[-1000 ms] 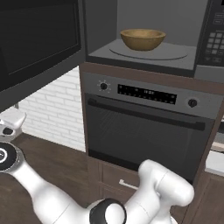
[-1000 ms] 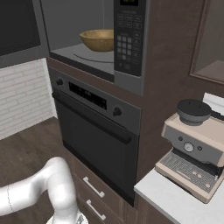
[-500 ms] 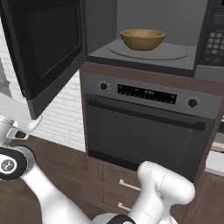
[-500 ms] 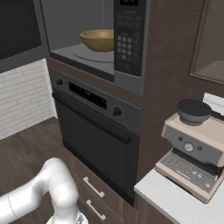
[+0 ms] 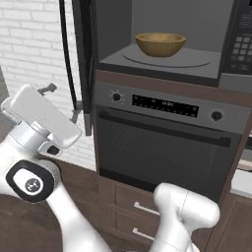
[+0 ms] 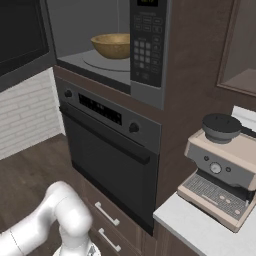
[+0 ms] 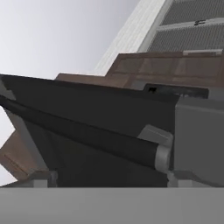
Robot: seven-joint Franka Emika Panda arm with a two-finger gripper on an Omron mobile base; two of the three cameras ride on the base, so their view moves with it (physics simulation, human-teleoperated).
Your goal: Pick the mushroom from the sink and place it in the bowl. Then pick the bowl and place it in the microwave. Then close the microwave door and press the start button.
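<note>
The light-brown wooden bowl stands on the turntable inside the microwave. The mushroom and the sink are out of view. I cannot see into the bowl. The microwave door stands about half shut, edge-on in the left base view. My gripper is open and holds nothing. It sits just left of the door's lower outer face, with one fingertip close against it. In the hand view the door's dark panel is very near.
A wall oven with knobs and a bar handle sits under the microwave, with drawers below it. A coffee machine stands on the counter at the right. A white brick wall lies to the left.
The microwave door has swung from wide open to about half shut. My hand has travelled right and up, staying at the door's outer face. The jaws stay open.
</note>
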